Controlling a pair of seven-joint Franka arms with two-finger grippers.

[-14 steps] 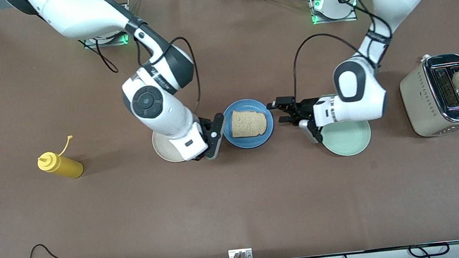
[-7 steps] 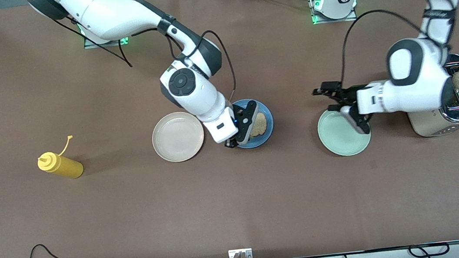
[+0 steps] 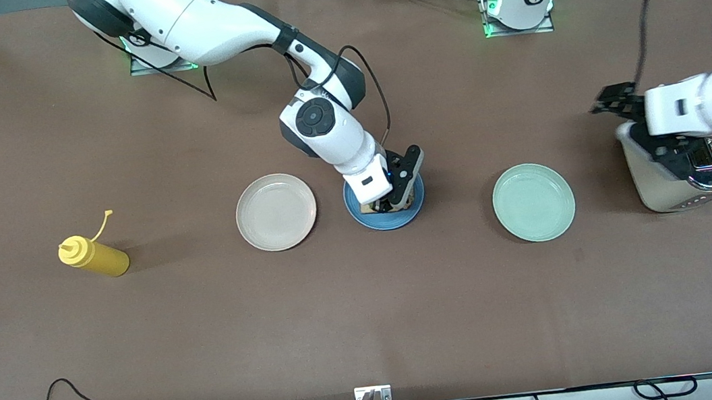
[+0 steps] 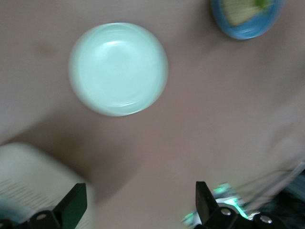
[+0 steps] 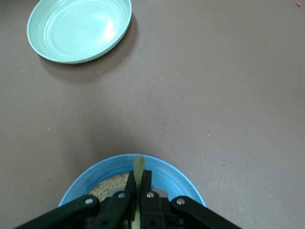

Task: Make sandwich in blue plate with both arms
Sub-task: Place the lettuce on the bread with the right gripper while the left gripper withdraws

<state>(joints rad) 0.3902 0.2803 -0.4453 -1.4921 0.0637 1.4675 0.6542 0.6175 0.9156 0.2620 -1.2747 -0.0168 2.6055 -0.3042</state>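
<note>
Blue plate (image 3: 358, 216) under right gripper (image 5: 137, 187) pinching lettuce leaf (image 5: 137, 168).

Blue plate (image 3: 358, 217), mint-green plate (image 3: 533, 202) at its 3 o'clock, cream plate (image 3: 276, 212) at 9; yellow bottle (image 3: 93, 256); beige toaster (image 3: 649, 181).

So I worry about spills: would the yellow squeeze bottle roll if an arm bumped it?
Probably. The yellow squeeze bottle lies on its side on the table, and its round body looks free to roll. Its nozzle and loose cap strap may curve or slow that roll.
</note>
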